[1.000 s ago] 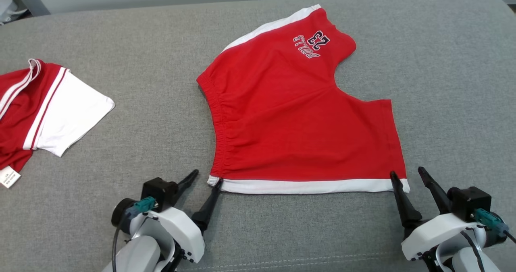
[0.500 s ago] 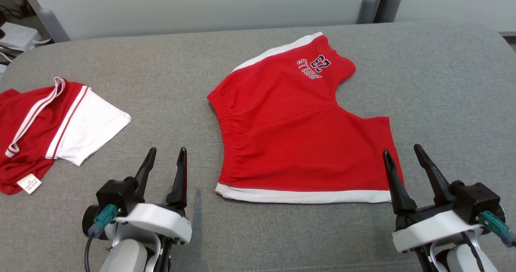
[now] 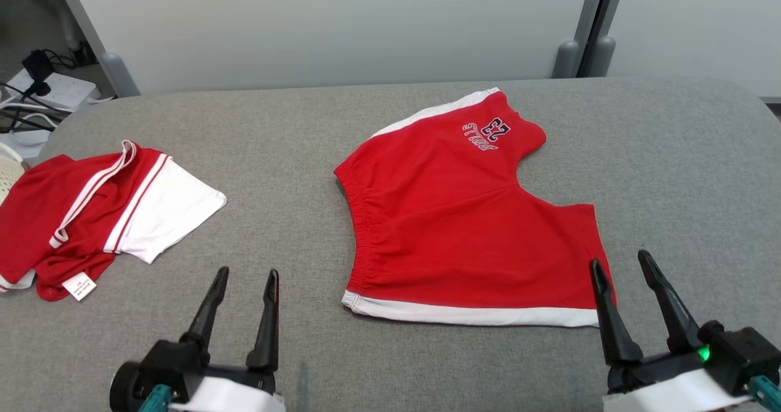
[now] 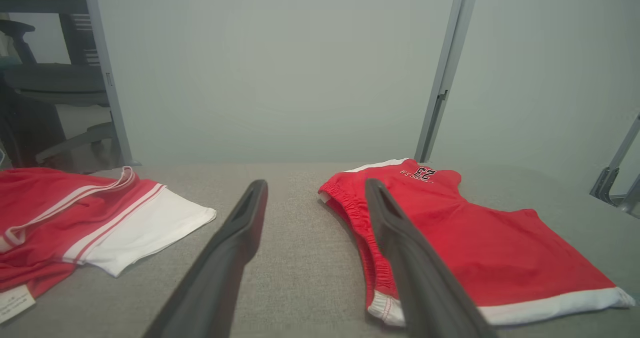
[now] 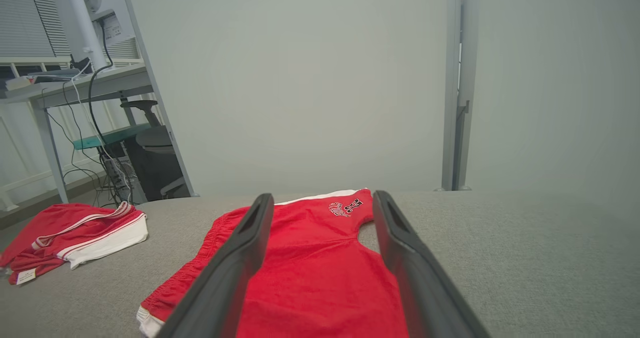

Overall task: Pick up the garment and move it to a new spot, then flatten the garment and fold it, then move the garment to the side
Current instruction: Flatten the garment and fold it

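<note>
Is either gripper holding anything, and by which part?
Nothing is held: left gripper and right gripper both stand open; the red shorts lie flat, ungripped.

We see our left gripper (image 4: 315, 190) with jaws spread wide above the grey cushion (image 4: 300, 268), holding nothing. The red shorts (image 4: 490, 248) lie flat to its right, and a red-and-white garment (image 4: 100, 218) lies to its left.
</note>
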